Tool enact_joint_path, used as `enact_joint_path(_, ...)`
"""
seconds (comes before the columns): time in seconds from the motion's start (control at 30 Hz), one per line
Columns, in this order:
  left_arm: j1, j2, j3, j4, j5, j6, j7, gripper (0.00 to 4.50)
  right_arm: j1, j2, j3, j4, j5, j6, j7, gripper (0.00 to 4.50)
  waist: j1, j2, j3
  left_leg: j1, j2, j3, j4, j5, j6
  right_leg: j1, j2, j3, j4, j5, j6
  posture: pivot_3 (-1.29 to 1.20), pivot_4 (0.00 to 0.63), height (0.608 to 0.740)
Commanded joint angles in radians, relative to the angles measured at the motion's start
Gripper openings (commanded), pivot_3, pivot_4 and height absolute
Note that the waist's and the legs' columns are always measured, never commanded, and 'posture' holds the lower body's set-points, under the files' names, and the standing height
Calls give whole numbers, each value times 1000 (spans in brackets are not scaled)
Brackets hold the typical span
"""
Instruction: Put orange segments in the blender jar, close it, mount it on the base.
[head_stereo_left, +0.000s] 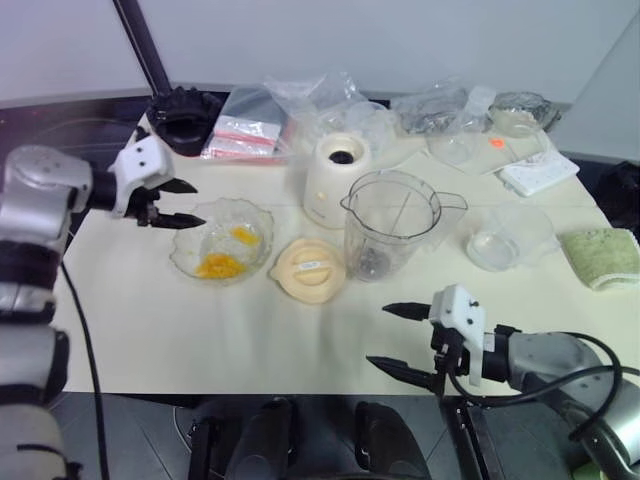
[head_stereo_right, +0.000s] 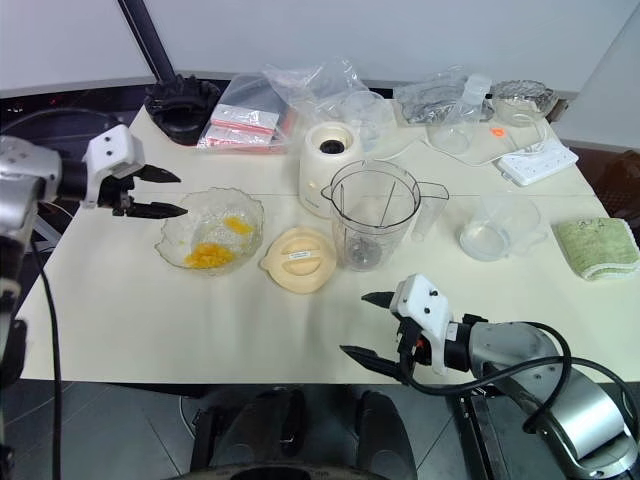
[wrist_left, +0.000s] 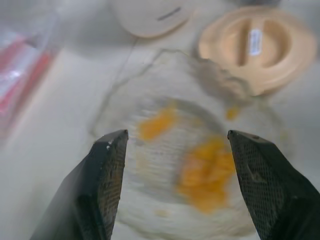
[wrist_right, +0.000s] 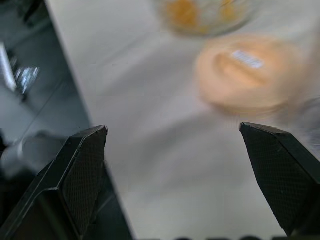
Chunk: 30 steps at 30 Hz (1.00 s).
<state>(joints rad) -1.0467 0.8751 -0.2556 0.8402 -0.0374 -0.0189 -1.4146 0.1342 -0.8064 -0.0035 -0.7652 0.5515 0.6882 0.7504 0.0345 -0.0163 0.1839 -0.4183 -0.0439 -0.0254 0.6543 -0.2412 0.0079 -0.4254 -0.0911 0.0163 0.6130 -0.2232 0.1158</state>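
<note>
The orange segments (head_stereo_left: 222, 264) lie in a scalloped glass bowl (head_stereo_left: 190, 262) on the cream table (head_stereo_left: 150, 330), with the left hand (head_stereo_left: 176, 203) hovering open and empty just beside the bowl's left rim. The peach lid (head_stereo_left: 308, 268) sits between bowl and blender jar (head_stereo_left: 392, 222), which stands upright and uncovered, just in front of the base (head_stereo_left: 332, 180). Plastic bags (head_stereo_left: 300, 105) crowd the far edge behind them. The right hand (head_stereo_left: 400, 338) hangs wide open, empty, over the table's near edge.

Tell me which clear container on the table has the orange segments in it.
The scalloped glass bowl by the left pincer. The blender jar and the small round dish hold no fruit.
</note>
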Motion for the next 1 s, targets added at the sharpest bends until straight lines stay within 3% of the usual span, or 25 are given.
enact_joint_path(0.03,-114,-52,-45,207,99,-97,-63,3300,19,1,20,-39,-36,-15,-29,4431,-2,-1,1,-1,0,0,2,0,1,-1,1,0,0,1,1,0,150,740)
enact_joint_path(0.17,-192,-134,-97,371,193,-130,-98,3300,56,33,31,-50,-67,-37,-75,4431,1,-2,1,-7,2,-2,10,-3,5,-2,3,-1,1,1,3,0,150,740)
enact_joint_path(0.47,-200,-252,-124,493,338,-199,103,3300,90,133,8,-104,-47,-15,-179,4431,2,-4,1,-7,3,-2,12,-3,5,-2,3,-1,2,4,7,0,150,740)
enact_joint_path(0.83,-211,-311,-148,525,450,-144,175,3300,-5,199,31,-51,-101,-30,-272,4431,1,-5,1,-7,2,-3,12,-3,5,-2,3,-1,3,5,8,0,150,740)
enact_joint_path(1.0,-203,-312,-187,528,521,-163,179,3300,23,212,22,-60,-112,-38,-284,4431,3,-5,1,-7,2,-3,12,-3,5,-2,3,-1,3,5,8,0,150,740)
